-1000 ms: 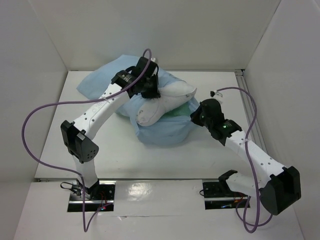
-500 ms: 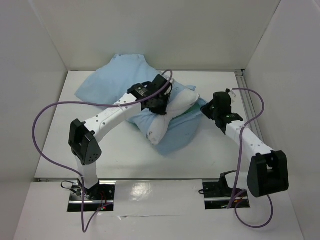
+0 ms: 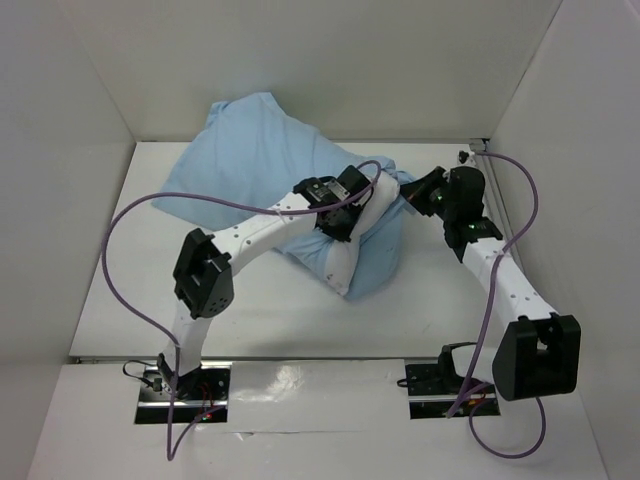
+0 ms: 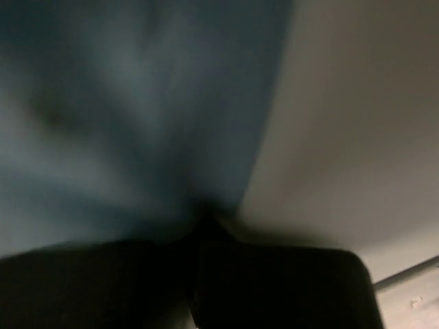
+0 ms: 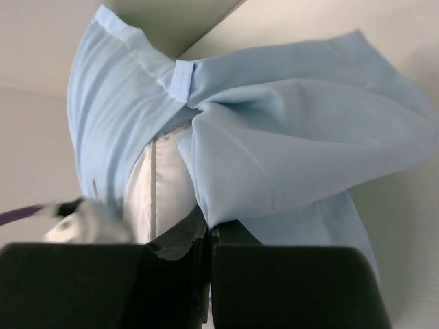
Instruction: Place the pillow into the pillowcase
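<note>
Nearest the camera above, the two arm bases are seen at the front edge of the table (image 3: 150,300), and a purple cable (image 3: 130,210) is looped out to the left of the left arm. Further in, the lower corner of the white pillow (image 3: 338,262) is seen resting on the table near its middle, wrapped on its right side by light blue cloth. Just beyond that corner, the left gripper (image 3: 342,208) is pressed against the upper part of the pillow where white and blue meet. In its own wrist view only dark, blurred blue fabric is shown gathering toward the fingers, so it cannot be told whether anything is clenched there. To the right, at about the same depth, the right gripper (image 3: 420,193) is clamped on a fold at the edge of the pillowcase (image 3: 250,150). In the right wrist view the fingers are seen pressed together with the blue cloth pinched between them, and a strip of the pillow's seam is exposed just to the left of that fold. Farthest back, the bulk of the pillowcase is billowed up on the left, against the rear wall (image 3: 400,60).
</note>
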Action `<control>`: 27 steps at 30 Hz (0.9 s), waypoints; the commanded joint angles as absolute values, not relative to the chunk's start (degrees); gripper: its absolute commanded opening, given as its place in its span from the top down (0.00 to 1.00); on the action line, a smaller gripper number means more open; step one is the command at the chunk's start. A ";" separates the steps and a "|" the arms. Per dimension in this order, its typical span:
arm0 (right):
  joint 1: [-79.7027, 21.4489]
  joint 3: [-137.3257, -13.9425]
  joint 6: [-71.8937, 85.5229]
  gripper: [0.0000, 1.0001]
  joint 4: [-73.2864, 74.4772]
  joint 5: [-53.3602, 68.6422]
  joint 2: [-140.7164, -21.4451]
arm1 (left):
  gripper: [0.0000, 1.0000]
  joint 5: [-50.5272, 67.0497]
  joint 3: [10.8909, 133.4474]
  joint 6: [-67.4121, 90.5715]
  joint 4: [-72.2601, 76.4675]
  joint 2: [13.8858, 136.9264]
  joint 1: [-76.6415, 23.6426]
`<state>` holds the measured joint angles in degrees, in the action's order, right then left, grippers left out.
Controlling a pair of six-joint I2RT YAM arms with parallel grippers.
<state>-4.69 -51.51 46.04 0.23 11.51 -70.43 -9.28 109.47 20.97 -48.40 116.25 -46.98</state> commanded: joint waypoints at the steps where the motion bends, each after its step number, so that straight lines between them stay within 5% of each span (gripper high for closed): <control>1: -2.20 -58.10 46.32 1.00 -15.81 15.02 -64.69 | 1.00 -10.98 111.42 17.05 -58.97 123.82 -46.58; 15: -3.25 -60.21 43.51 1.00 -16.08 22.93 -59.86 | 1.00 -4.39 114.70 17.05 -55.37 132.88 -41.23; 27: -3.25 -67.14 36.30 1.00 -8.79 16.00 -57.57 | 1.00 -5.45 108.02 15.29 -53.00 136.49 -39.37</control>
